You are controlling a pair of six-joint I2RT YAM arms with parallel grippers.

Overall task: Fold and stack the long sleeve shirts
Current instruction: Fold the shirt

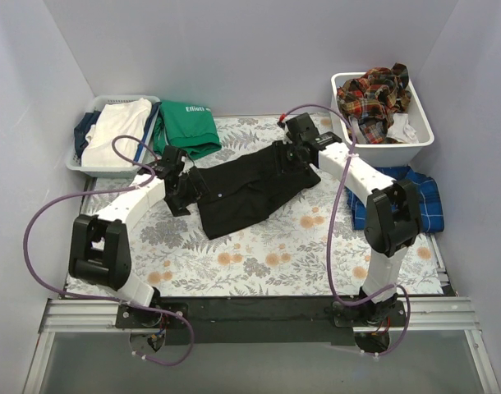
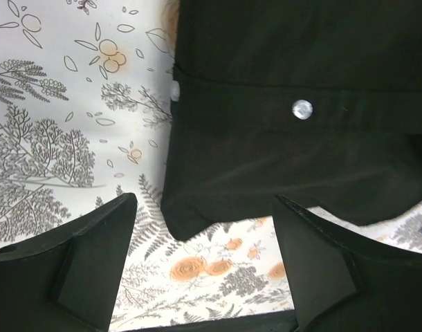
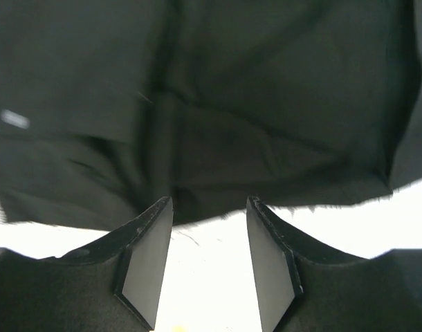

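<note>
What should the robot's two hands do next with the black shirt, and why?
Probably both should ease down and close on the edge of the black shirt. The left gripper and right gripper are open, the cloth's edge lies below their tips, and nothing is pinched yet, so gripping likely comes before any fold.

Shirt (image 1: 249, 195) on middle of table (image 1: 259, 263)

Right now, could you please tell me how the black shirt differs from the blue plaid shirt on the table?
The black shirt is plain, with pale buttons; the blue plaid shirt is checked. The black shirt lies spread across the middle, mostly in view; the blue plaid shirt sits at the right edge, partly hidden behind the right arm. Both lie on the floral table cover.
</note>
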